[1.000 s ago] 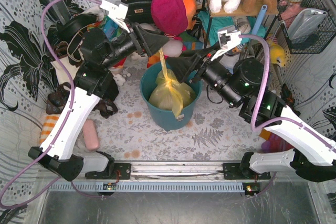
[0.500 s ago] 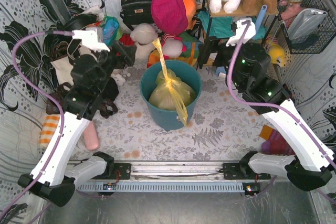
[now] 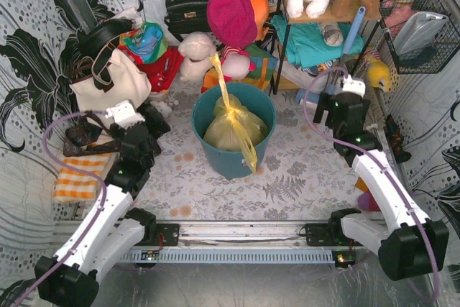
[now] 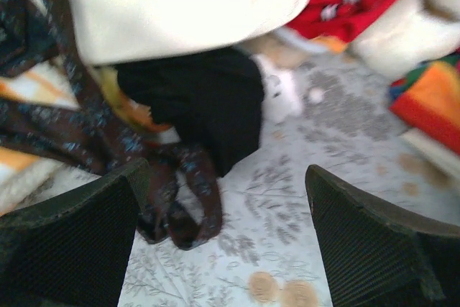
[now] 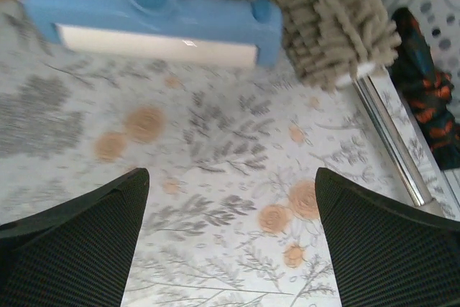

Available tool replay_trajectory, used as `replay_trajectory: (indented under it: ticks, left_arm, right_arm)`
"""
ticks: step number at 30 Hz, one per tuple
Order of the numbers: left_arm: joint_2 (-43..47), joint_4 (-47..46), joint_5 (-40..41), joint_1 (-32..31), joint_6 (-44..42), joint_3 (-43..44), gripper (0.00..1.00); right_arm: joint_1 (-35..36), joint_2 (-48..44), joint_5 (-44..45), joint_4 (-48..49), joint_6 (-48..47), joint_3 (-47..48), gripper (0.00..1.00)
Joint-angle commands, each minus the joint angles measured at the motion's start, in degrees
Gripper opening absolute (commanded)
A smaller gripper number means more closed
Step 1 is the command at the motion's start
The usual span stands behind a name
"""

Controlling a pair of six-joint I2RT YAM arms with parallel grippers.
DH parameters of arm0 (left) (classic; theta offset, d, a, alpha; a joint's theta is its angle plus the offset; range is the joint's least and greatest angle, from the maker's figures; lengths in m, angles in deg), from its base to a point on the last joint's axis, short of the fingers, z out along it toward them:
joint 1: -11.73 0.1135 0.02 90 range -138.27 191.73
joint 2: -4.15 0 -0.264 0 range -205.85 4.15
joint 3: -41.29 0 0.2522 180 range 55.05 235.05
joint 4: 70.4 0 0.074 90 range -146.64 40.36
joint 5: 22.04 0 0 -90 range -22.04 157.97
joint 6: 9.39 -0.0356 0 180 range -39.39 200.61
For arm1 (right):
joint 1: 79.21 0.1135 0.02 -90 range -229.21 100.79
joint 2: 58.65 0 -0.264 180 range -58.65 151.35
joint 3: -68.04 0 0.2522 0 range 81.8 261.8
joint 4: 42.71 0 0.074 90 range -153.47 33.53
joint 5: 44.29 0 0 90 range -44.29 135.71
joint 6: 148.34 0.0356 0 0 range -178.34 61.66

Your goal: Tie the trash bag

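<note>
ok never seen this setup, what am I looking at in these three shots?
Two small robot arms bolted at the near edge of a table covered in floral cloth. The wide picture is from a fixed camera overhead. The other two come from cameras on each wrist, so the dark pads at their bottom corners are that arm's own fingers. In the middle, a teal bin holds the trash bag, yellow-green, with a twisted tail sticking up. The left gripper looks toward a cream tote bag; the right gripper toward a blue brush head. Both are open and hold nothing.
</note>
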Motion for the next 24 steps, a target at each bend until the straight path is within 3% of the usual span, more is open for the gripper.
replay_trajectory:
  ticks: [1, 5, 9, 15, 23, 24]
  left_arm:
    - [-2.67, -19.04, 9.26, 0.27, -2.96, -10.02, 0.98]
    - [-8.95, -37.37, 8.51, 0.33, -8.85, -18.33, 0.98]
    - [-17.83, -50.60, 6.68, 1.31, -12.46, -20.90, 0.98]
    - [-25.44, -56.65, -4.39, 5.15, -14.99, -18.17, 0.98]
    - [-38.58, -65.21, -17.75, 11.62, -12.68, -14.62, 0.98]
    - [-40.55, -66.85, -18.67, 11.89, -12.71, -14.59, 0.98]
  right_arm:
    - [-3.17, -0.05, 2.53, 19.32, -4.57, -10.27, 0.97]
    - [-4.04, 3.12, 4.81, 33.59, -8.08, -18.80, 0.97]
    - [-4.30, 7.88, 2.90, 46.15, -7.94, -23.54, 0.97]
    - [-4.40, 15.93, -1.24, 61.91, -7.26, -27.65, 0.97]
    - [-4.57, 24.52, -5.52, 75.26, -10.02, -28.85, 0.97]
    - [-4.58, 24.60, -7.84, 72.45, -10.45, -28.09, 0.97]
